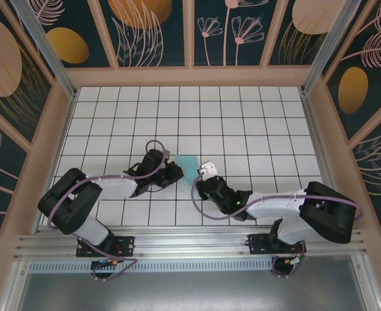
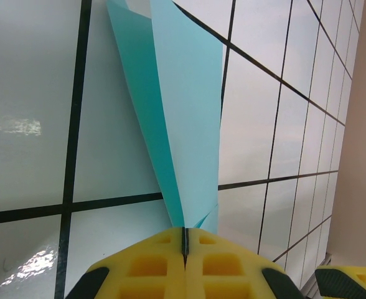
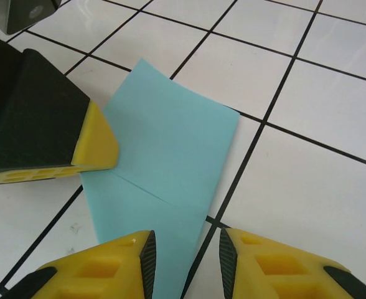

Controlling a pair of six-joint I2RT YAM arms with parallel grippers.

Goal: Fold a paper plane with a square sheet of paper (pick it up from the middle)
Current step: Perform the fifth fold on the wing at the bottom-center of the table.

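Left hand (image 2: pixel 184 242) pinches the folded paper (image 2: pixel 183 124); right hand (image 3: pixel 184 250) seemingly parted.

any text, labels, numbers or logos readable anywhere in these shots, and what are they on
None: no word, number or logo is readable. The turquoise paper is blank, the white tiles are plain with black lines, and the wall panels carry only plant drawings and rounded shapes.

The square sheet of paper (image 1: pixel 189 163) near the middle of the worktop (image 1: pixel 255 129), between the two arms.
The left end effector (image 2: pixel 184 240) is at the sheet's left side, clamped on its tip. The right end effector (image 3: pixel 183 249) is just to the sheet's right, with a finger either side of its nearest corner.
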